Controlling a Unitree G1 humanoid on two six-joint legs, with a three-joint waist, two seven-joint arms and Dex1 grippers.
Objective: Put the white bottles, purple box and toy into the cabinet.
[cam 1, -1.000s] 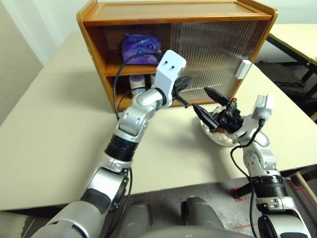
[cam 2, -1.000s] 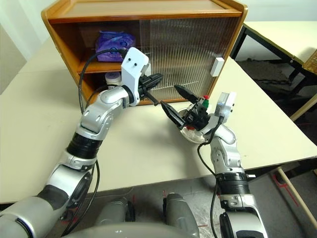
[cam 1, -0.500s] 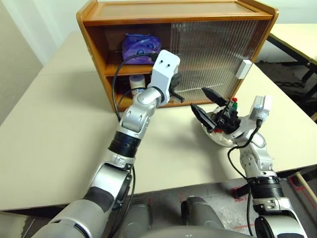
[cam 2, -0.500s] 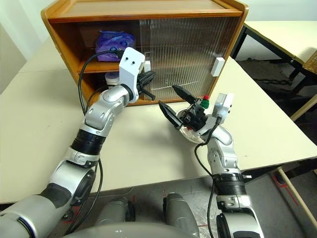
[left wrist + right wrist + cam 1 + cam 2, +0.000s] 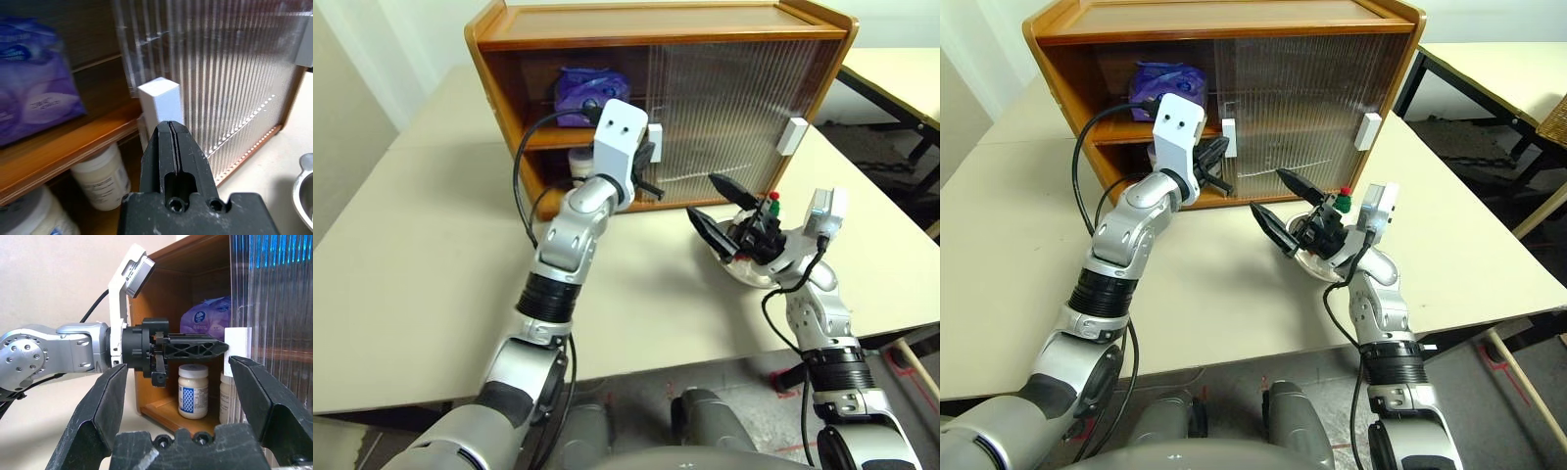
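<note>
A pale table (image 5: 431, 245) carries the wooden cabinet (image 5: 656, 24), set well back from the robot, with a second table off to the right behind it.

In the head views the purple box (image 5: 590, 90) lies on the cabinet's upper shelf and a white bottle (image 5: 579, 166) stands on the floor below it, both in the open left part. A ribbed sliding door (image 5: 724, 108) covers the rest. The left claw (image 5: 1217, 168) is shut, holding nothing, its tip at the door's white handle (image 5: 1229, 138). The right claw (image 5: 719, 204) hangs wide open over the table, in front of the cabinet. Behind its fingers the toy (image 5: 771, 208) sits in a shallow metal dish (image 5: 754, 277) and is not held.

The left wrist view has the closed fingers (image 5: 175, 154) pressed up to the handle's edge, with both white bottles (image 5: 101, 182) and the purple box on the open side.

From the right wrist view the left claw lies level against the handle, framed by the right claw's spread fingers (image 5: 102, 406).

The step in hand looks like sliding this door. The toy has yet to go in, so next the opening must stay wide enough, and the right claw needs to close on the toy and carry it to a free shelf spot.
</note>
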